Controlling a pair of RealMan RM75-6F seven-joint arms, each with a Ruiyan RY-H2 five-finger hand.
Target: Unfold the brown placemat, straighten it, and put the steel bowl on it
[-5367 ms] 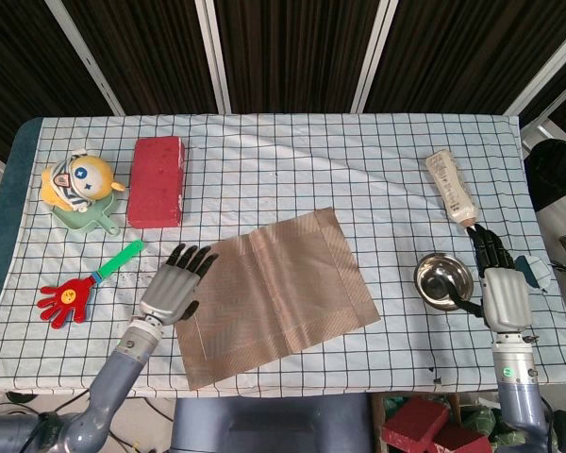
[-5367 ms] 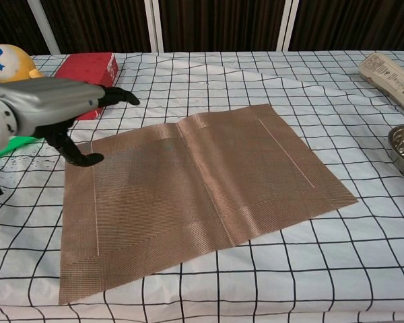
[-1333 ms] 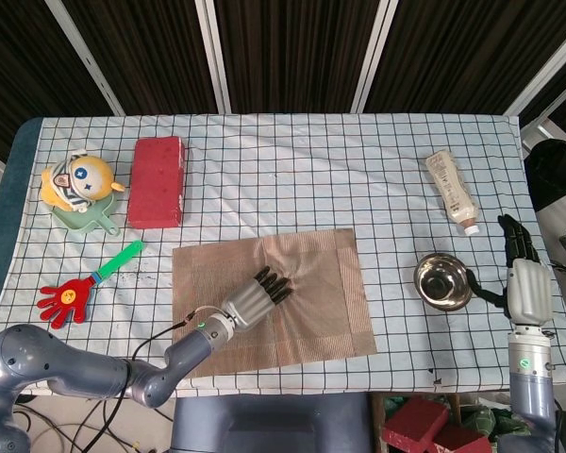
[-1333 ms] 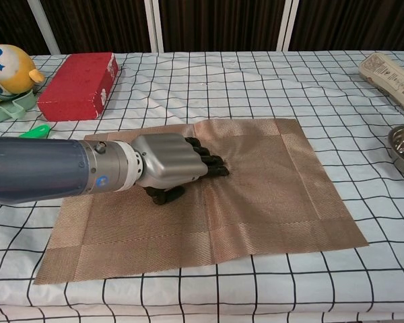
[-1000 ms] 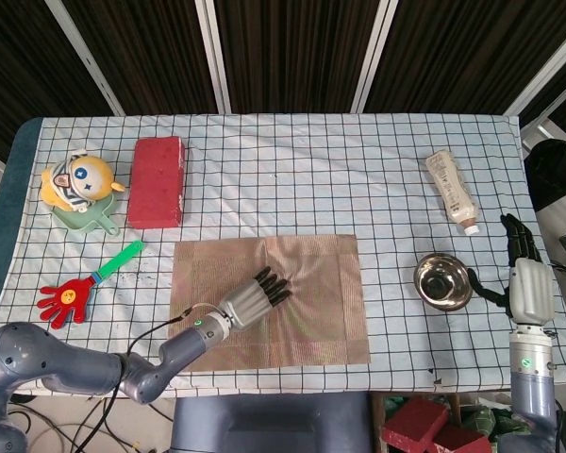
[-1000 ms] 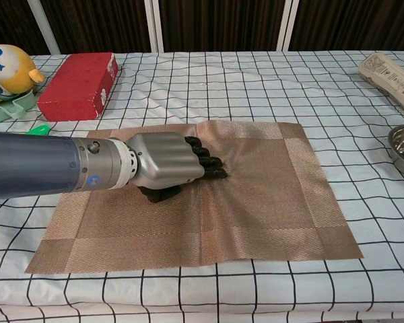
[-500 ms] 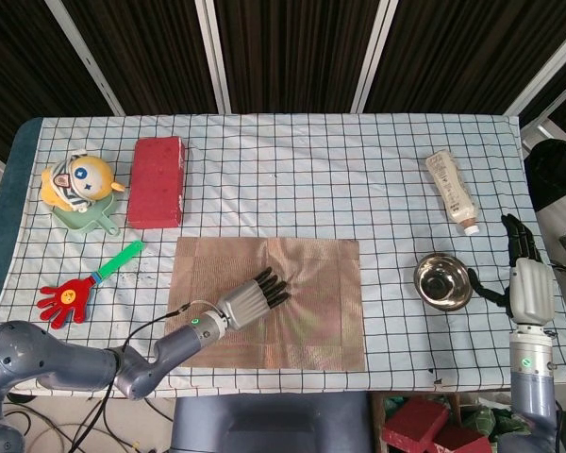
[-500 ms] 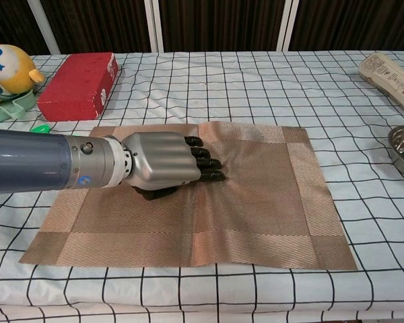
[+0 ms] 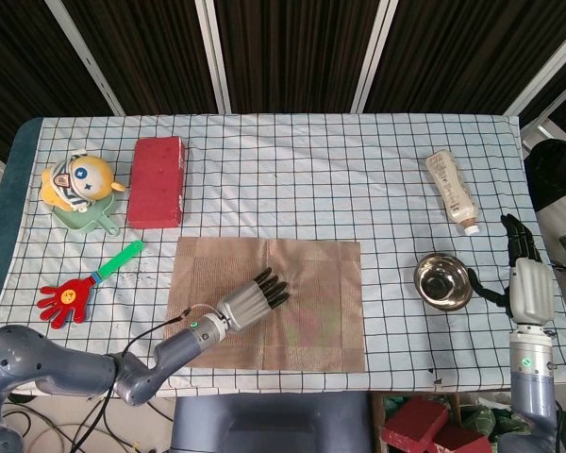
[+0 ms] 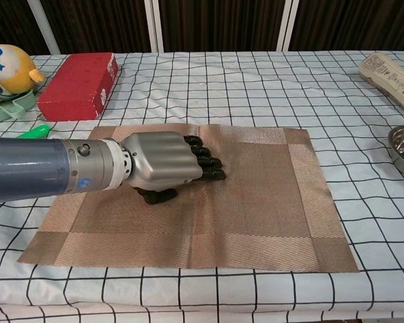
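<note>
The placemat (image 10: 242, 195) is lying nearest, spread open and flat on the worktop (image 9: 311, 189), its edges running nearly square with the checked cloth, so the unfolding is judged done and the straightening close to done. It is being pressed palm-down by the left robot hand (image 10: 165, 167), with the dark fingers (image 10: 205, 163) laid close together on the weave and nothing gripped; whether the thumb is tucked under cannot be told. The mat is seen as a brown woven rectangle, finely ribbed, with a paler band framing a darker middle. To the right of it, apart from it, the bowl (image 9: 443, 281) is sitting untouched on the cloth: round, shallow, polished steel with a bright rim. The right robot hand (image 9: 525, 283) is being held just beside the bowl, fingers extended and apart, holding nothing. What is judged left is lifting the bowl and setting it on the mat. On the left, a red hand-shaped clapper (image 9: 68, 297) with a green handle is lying beside the mat. Farther back, a white bottle (image 9: 452, 191) is lying on its side, a red rectangular block (image 9: 157, 181) is resting flat, and a round yellow toy (image 9: 78, 181) is sitting on a pale green scoop.
</note>
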